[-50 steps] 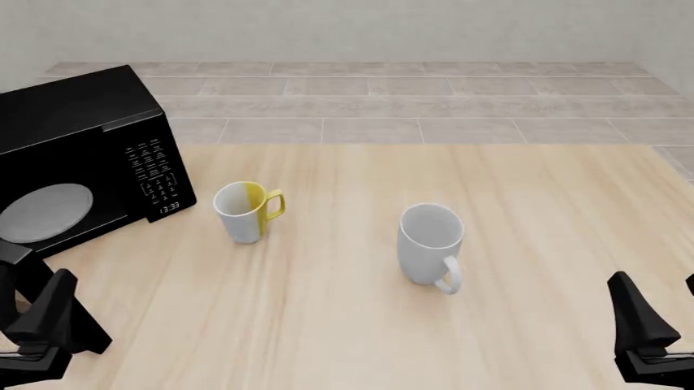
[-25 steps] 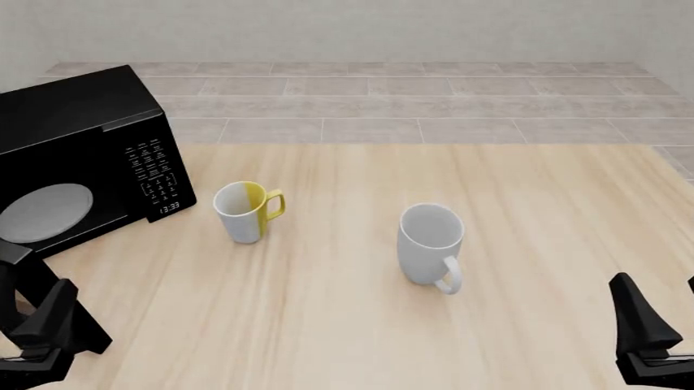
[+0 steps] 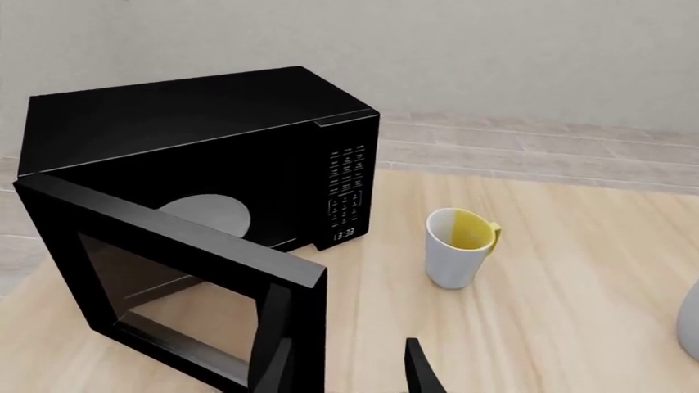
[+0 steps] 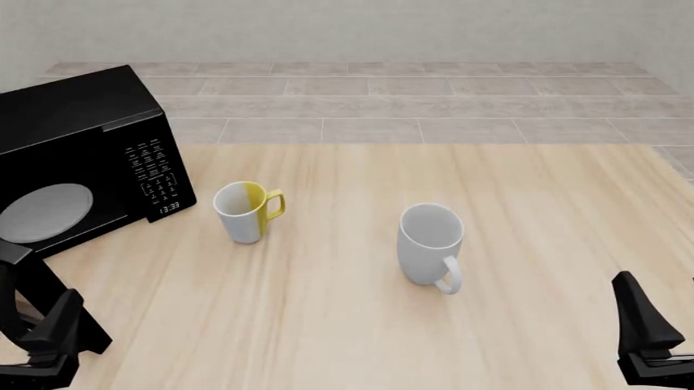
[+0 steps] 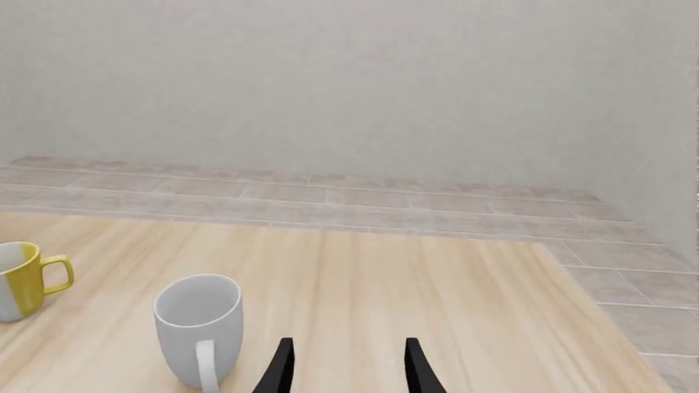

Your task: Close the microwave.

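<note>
The microwave (image 4: 87, 154) is glossy black with white keypad marks and a grey plate (image 4: 45, 210). One mug (image 4: 245, 210) is white and yellow, the other mug (image 4: 431, 243) pale grey-white. The desk (image 4: 521, 211) shows light wood grain.

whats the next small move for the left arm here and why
Probably ease the left hand forward against the outer face of the microwave door and push it shut. The door stands swung wide open with the grey plate showing, and the open hand, holding nothing, sits near its free edge.

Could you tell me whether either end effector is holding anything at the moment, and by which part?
Nothing is held. The left end effector is open near the microwave door's edge; the right end effector is open over bare table.
</note>
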`<state>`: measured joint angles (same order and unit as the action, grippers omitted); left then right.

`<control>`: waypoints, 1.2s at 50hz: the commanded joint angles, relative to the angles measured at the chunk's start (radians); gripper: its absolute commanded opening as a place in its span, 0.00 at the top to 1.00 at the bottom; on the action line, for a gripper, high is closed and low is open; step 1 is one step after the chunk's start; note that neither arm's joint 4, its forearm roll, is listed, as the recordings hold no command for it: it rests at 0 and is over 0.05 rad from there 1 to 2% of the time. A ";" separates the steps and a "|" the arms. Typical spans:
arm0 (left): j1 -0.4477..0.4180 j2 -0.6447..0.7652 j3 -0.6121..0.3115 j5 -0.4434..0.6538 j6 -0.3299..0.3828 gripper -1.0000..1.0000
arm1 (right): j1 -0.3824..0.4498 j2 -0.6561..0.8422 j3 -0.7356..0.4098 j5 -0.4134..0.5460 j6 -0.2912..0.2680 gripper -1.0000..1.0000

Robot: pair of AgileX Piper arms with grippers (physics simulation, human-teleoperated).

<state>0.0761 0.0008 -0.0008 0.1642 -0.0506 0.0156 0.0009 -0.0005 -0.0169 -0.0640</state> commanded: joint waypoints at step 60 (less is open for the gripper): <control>0.098 1.048 -0.178 -0.822 0.151 0.00 | 0.008 -0.001 0.000 -0.015 -0.022 0.00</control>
<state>0.1340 0.8773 -0.1228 -0.5707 0.0250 0.0220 0.0001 -0.0005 -0.0332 -0.0839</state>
